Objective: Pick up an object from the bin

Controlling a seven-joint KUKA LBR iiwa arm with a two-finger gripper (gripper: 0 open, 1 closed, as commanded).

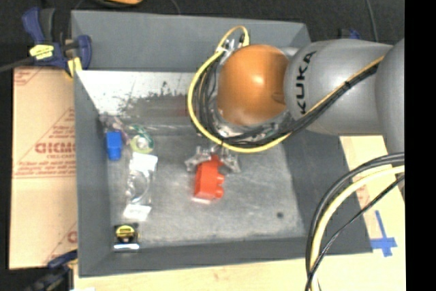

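Red blocky plastic piece (207, 184) lies near the middle of the grey bin (293, 167) floor, apart from everything else. Right over its upper end sits the claw (212, 161) under the arm's orange cover (248, 85), its fingers (194, 161) spread, one on each side of the piece's top edge, not pinched on it. Along the left side lie a small blue item (113, 145), some clear plastic wrappers (139, 177) and a yellow-and-black tape measure (125, 233).
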